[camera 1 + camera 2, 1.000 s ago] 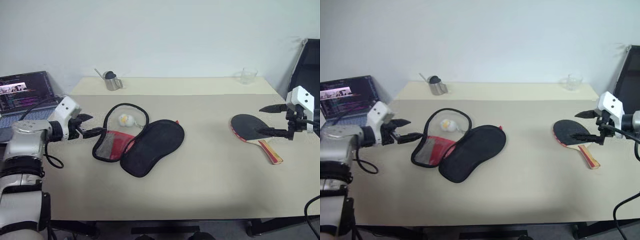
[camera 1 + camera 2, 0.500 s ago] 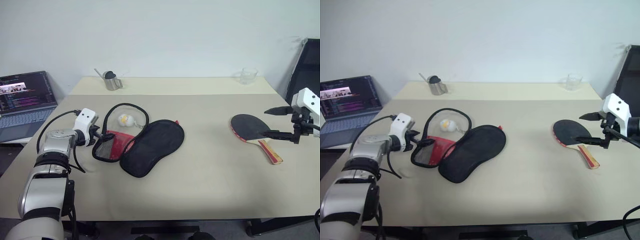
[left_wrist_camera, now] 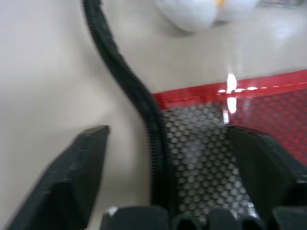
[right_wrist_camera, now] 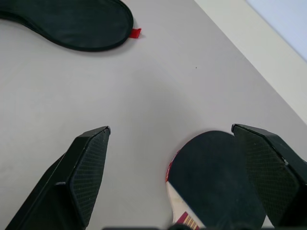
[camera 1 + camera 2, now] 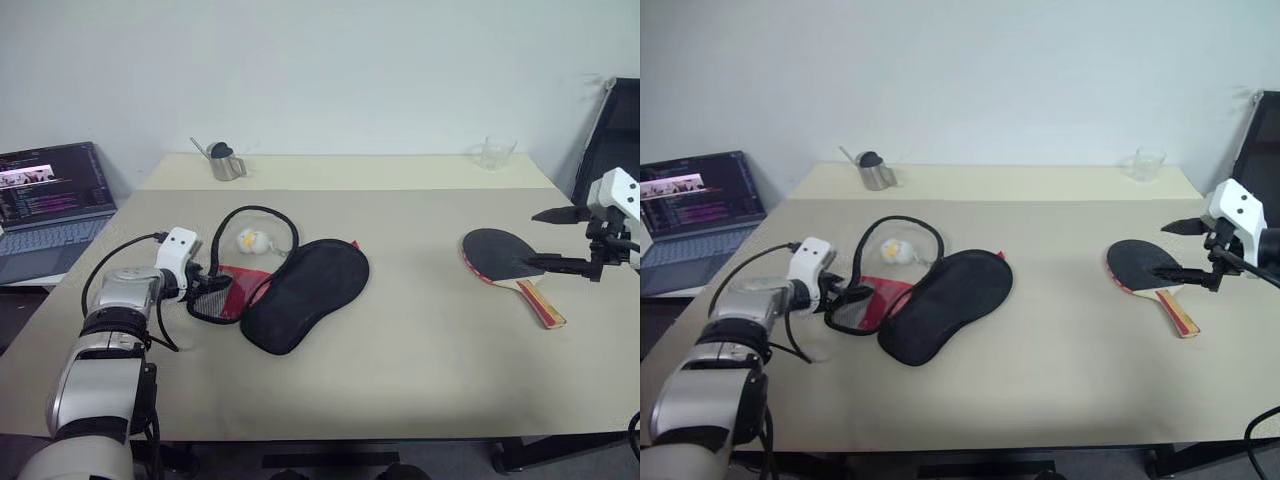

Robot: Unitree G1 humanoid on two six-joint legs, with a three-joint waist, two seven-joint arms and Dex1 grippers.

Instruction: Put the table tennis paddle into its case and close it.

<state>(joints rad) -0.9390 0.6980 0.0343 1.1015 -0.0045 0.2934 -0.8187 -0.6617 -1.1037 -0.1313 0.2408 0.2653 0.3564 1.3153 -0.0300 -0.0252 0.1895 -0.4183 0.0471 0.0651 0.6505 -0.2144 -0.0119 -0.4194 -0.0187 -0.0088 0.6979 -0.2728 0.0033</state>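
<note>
A: Which step is in hand?

B: Securing the case [image 5: 285, 285], which lies unzipped on the table [image 5: 420, 350]. The left claw [image 3: 163, 158] straddles the case's zipper edge, fingers parted on either side, not yet clamped. The table tennis paddle [image 5: 505, 260] lies well apart, under the right claw [image 5: 555, 240], which hovers wide and empty.

A: What does the next move call for?

B: Probably closing the left claw on the rim, then lowering the right onto the paddle.

A: What differs between views?

B: The left wrist view shows mesh and red panel between the fingers; the head views show the ball [image 5: 250, 239] inside the loop of the case's rim.
</note>
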